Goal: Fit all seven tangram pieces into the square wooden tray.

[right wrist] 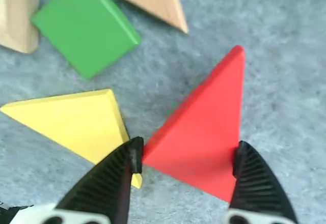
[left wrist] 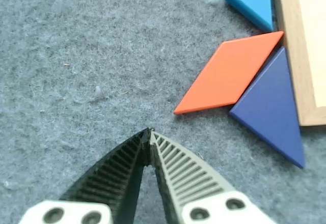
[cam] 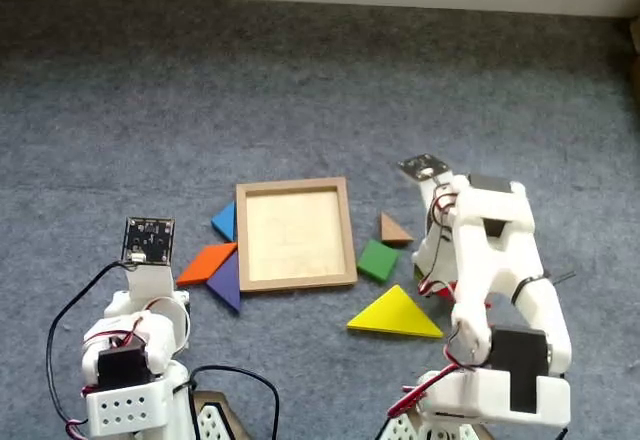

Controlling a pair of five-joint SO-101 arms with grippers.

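The red triangle [right wrist: 204, 127] lies between the fingers of the right hand [right wrist: 187, 155], which clasps it across a wide span. One finger [right wrist: 127, 168] meets a corner and the other [right wrist: 249, 173] bears on the longest edge. We cannot tell whether the piece is clear of the carpeted counter [cam: 300, 90].

We judge its long axis to run along that longest edge, away from the wrist. The sharp tip would then point roughly toward 12 o'clock in the high view.

A corner-and-edge grip is poor. We expect the piece could pivot or squirt out under pressure, then reach the square wooden tray [cam: 348, 230] turned out of line.

The yellow triangle [right wrist: 76, 122] lies just beside the corner finger and could be dragged along.

Around the tray:
- **3 o'clock:** the natural-wood triangle [cam: 393, 230], with the green square [cam: 377, 260] just below it.
- **4 o'clock:** the yellow triangle.
- **9 to 8 o'clock:** the light blue triangle [cam: 225, 222], orange parallelogram [cam: 207, 263] and dark blue triangle [cam: 228, 282].

The left hand [left wrist: 149, 135] is closed on nothing, over bare carpet near the parallelogram.
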